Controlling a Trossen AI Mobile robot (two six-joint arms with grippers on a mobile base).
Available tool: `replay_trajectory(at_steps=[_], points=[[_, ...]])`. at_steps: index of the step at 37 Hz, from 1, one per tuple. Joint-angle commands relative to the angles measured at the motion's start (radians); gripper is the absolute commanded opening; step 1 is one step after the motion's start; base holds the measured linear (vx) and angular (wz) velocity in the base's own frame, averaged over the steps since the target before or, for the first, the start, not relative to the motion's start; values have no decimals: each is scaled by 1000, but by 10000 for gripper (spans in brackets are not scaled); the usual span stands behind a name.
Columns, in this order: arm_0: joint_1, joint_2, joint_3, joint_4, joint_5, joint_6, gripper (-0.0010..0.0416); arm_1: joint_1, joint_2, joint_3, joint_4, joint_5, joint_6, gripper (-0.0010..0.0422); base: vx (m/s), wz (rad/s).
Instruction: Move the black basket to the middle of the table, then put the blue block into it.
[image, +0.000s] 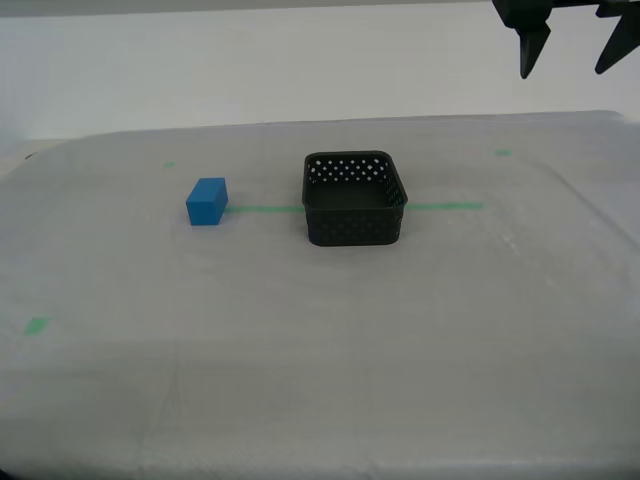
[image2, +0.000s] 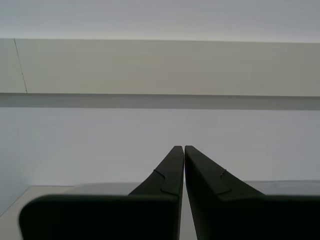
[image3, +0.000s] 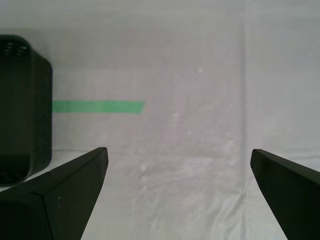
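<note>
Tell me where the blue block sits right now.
The blue block rests on the table, left of centre in the exterior view, at the end of the green tape line, apart from the black basket.

My first gripper (image: 573, 52) is cut off by the top edge of the exterior view, so only its two dark tips show. In the first wrist view, the black basket (image3: 22, 107) is cut off at the edge. My second gripper (image2: 184, 148) does not show in the exterior view.

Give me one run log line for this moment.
black basket mid-table on green line | blue block outside it | my first gripper open, raised | my second gripper shut, empty
</note>
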Motion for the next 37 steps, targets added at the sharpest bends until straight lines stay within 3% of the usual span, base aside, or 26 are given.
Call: replay_trajectory(at_steps=[1, 9, 16, 24, 37], points=[[-19, 1, -24, 55, -13, -19, 401, 0, 0, 0, 3, -1, 2, 0, 0, 0], [-78, 1, -74, 122, -27, -24, 400, 0, 0, 0, 3, -1, 2, 0, 0, 0], [-130, 1, -100, 164, -42, -56, 400, 0, 0, 0, 3, -1, 2, 0, 0, 0], [-133, 1, -100, 170, -3, -66, 400, 0, 0, 0, 3, -1, 2, 0, 0, 0], [-133, 0, -100, 170, -2, -66, 400, 0, 0, 0, 3, -1, 2, 0, 0, 0]])
